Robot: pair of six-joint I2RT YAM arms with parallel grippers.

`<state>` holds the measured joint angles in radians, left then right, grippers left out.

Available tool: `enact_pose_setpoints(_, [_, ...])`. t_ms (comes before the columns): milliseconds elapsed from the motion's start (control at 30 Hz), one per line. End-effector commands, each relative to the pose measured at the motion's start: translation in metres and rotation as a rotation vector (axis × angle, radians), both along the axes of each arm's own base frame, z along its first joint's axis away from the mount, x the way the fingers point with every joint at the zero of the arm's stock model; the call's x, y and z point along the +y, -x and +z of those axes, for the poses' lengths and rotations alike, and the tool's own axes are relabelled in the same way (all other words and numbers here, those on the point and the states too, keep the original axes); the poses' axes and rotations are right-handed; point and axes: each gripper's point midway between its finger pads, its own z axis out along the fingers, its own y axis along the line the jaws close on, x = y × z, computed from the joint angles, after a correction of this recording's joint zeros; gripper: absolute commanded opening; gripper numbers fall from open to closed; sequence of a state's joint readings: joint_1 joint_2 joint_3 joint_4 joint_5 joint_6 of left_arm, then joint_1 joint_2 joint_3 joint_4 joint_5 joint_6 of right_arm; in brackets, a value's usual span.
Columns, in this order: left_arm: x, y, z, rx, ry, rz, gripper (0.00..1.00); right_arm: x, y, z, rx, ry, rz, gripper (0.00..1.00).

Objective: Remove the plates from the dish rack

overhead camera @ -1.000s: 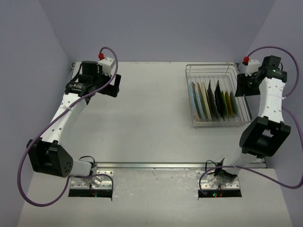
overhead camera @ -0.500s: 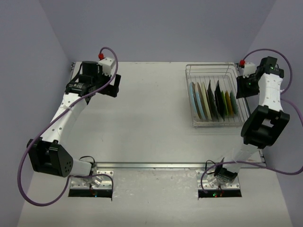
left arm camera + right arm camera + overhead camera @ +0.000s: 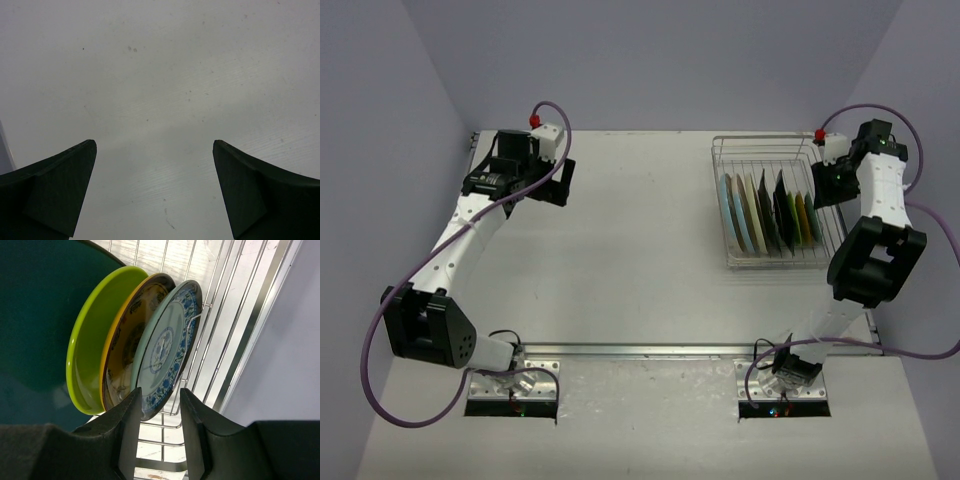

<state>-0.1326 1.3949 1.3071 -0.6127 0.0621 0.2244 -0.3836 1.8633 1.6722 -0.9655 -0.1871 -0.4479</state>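
Observation:
The silver wire dish rack (image 3: 765,139) stands at the back right with several plates (image 3: 750,212) upright in its slots. In the right wrist view, from left to right, I see a dark teal plate (image 3: 35,315), a lime-green plate (image 3: 87,350), a yellow-rimmed brown plate (image 3: 122,347) and a pale plate with a blue flower border (image 3: 167,345). My right gripper (image 3: 160,392) is open at the rack's right end (image 3: 823,185). Its fingers straddle the lower rim of the blue-bordered plate, with a gap on the right side. My left gripper (image 3: 154,145) is open and empty over bare table (image 3: 558,182).
The rack's wire wall (image 3: 235,315) and a metal edge strip (image 3: 260,320) lie just right of the right gripper, with the side wall beyond. The back wall is close behind the rack. A metal rail (image 3: 650,350) runs along the near table edge.
My right wrist has moved mainly down, at the rack's right end. The left arm has shifted only slightly.

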Motion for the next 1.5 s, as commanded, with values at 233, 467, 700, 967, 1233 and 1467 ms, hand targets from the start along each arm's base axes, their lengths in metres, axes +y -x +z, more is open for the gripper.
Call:
enact_pose_setpoints(233, [-0.006, -0.006, 0.005, -0.025, 0.011, -0.001, 1.00, 0.015, -0.015, 0.034, -0.095, -0.047, 0.015, 0.38])
enact_pose_setpoints(467, [-0.008, -0.006, 0.000, -0.012, 0.021, -0.004, 1.00, 0.016, -0.014, 0.039, -0.100, -0.049, 0.017, 0.38])
enact_pose_setpoints(700, [-0.008, -0.008, 0.001, -0.012, 0.020, -0.007, 1.00, 0.015, -0.006, 0.010, -0.043, -0.017, 0.021, 0.36])
enact_pose_setpoints(967, [-0.006, -0.008, 0.004, -0.012, 0.010, -0.003, 1.00, 0.007, 0.001, -0.028, 0.032, 0.048, 0.010, 0.27])
enact_pose_setpoints(1233, [-0.007, -0.007, 0.005, -0.012, 0.013, -0.004, 1.00, 0.027, 0.002, 0.017, -0.014, -0.050, -0.019, 0.00])
enact_pose_setpoints(1467, [-0.011, -0.009, 0.011, -0.016, 0.042, -0.007, 1.00, 0.061, 0.008, 0.101, -0.138, -0.201, -0.038, 0.00])
